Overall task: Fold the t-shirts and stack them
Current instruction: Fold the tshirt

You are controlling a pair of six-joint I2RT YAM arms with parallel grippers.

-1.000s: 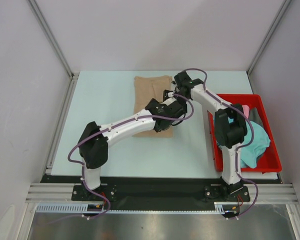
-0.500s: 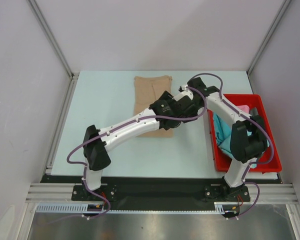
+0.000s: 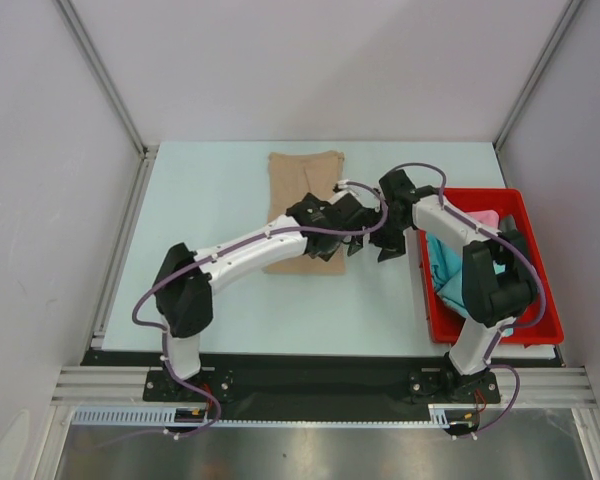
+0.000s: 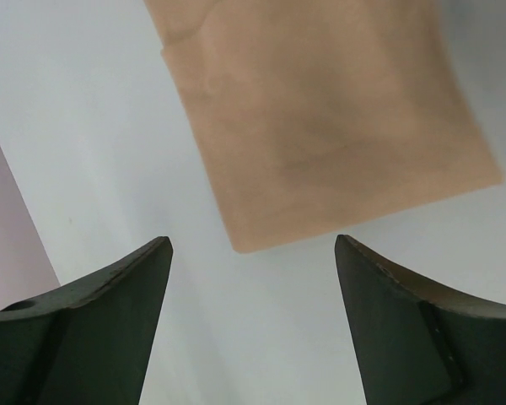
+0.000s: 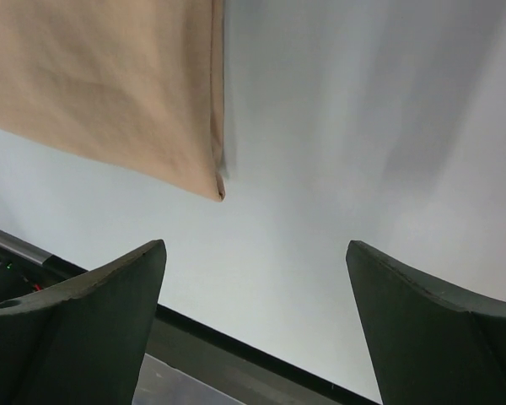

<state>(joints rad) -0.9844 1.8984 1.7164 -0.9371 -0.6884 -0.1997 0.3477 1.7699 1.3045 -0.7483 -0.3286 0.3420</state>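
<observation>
**Left gripper [image 4: 251, 245]:** its 2 dark fingers [image 4: 110, 321] stand apart with nothing between them. The pale matte table [image 4: 84, 126] lies bare beneath both fingers. The near-left corner of the folded tan cloth t-shirt [image 4: 320, 126] sits beyond the fingertips. The cloth runs on beyond the right finger, flat on the table.

**Right gripper [image 5: 255, 249]:** its 2 fingers are spread apart and empty. Bare table fills the gap and the room ahead. 1 corner of the tan t-shirt lies ahead of the left finger. The black strip at the table edge [image 5: 236, 346] runs behind the fingertips.

**Arm pose, overhead view:**
- The left arm [image 3: 250, 250] reaches diagonally over the tan t-shirt's near-right part.
- The right arm [image 3: 450, 220] is bent, with its elbow above the red rectangular plastic bin [image 3: 540, 330].
- The bin holds a teal t-shirt [image 3: 448, 268] and a pink t-shirt [image 3: 486, 218].
</observation>
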